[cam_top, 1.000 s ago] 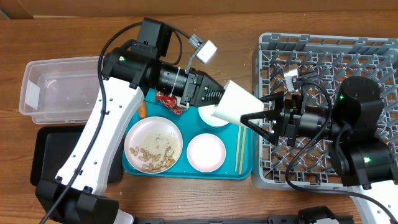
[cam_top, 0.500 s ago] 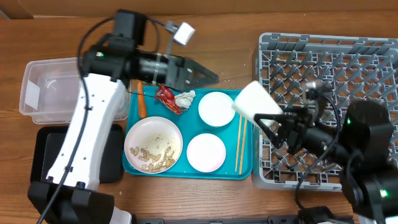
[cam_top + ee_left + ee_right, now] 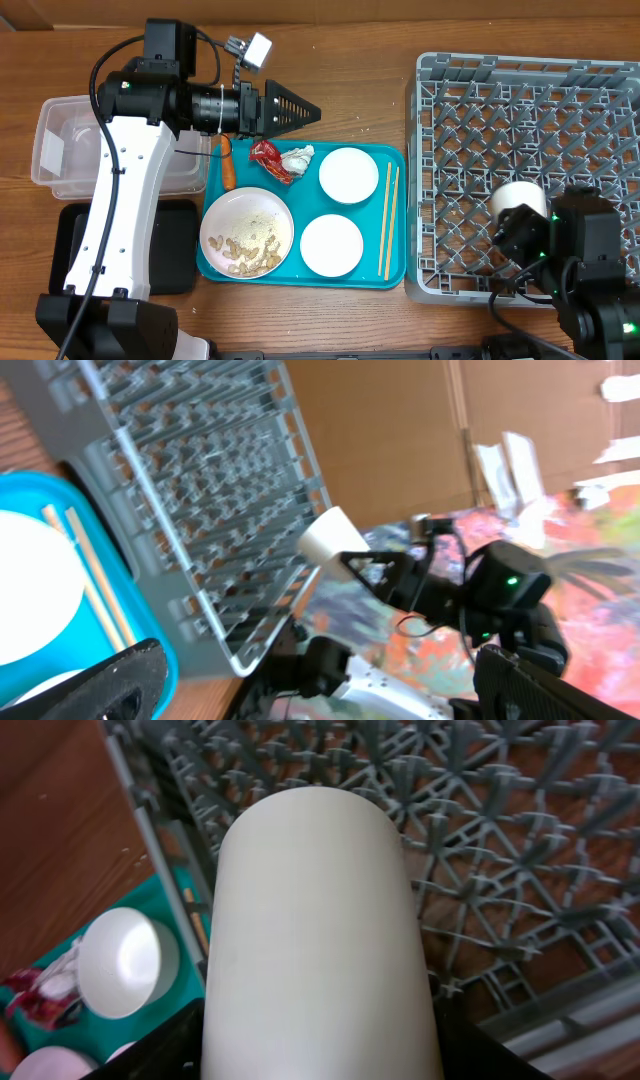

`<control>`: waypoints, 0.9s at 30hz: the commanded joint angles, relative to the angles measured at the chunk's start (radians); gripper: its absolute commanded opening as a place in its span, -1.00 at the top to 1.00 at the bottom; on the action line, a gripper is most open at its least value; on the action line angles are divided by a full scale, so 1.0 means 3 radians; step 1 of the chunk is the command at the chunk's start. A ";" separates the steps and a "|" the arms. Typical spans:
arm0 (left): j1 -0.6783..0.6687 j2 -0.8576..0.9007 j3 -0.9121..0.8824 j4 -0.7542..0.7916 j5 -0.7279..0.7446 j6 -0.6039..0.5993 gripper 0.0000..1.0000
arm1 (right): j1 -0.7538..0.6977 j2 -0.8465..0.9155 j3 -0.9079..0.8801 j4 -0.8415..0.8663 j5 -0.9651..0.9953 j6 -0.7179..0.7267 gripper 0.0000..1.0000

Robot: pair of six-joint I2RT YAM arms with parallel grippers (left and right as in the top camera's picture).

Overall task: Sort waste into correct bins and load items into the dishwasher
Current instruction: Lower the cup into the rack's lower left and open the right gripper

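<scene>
While the right gripper (image 3: 315, 1045) clasped the small white cup (image 3: 518, 203) across its barrel, jaws spread only to the cup's width, the cup sat over the lower middle of the grey dish rack (image 3: 560, 100), tipped on its side rather than upright. It did not touch the lattice. It looked light and rigid, with a smooth wall likely to slip, and likely to chip if dropped on the pegs, so a hold around the middle of the wall seemed safest. The left gripper (image 3: 300, 107) stood spread wide and empty at upper centre-left of the frame, over the bench just beyond the teal tray (image 3: 395, 275)
</scene>
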 commanded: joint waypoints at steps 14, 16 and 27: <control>-0.0168 -0.0014 0.0062 -0.0403 -0.0671 0.0490 -1.00 | -0.0140 0.0589 0.0066 -0.0304 -0.1064 -0.0652 -0.08; -0.0168 -0.0014 0.0062 -0.0395 -0.0673 0.0490 -1.00 | -0.0066 0.0668 0.0060 -0.0387 -0.1091 -0.0654 -0.07; -0.0168 -0.0014 0.0062 -0.0395 -0.0671 0.0487 -1.00 | 0.0401 0.1148 0.0056 0.0039 -0.0738 -0.0462 -0.06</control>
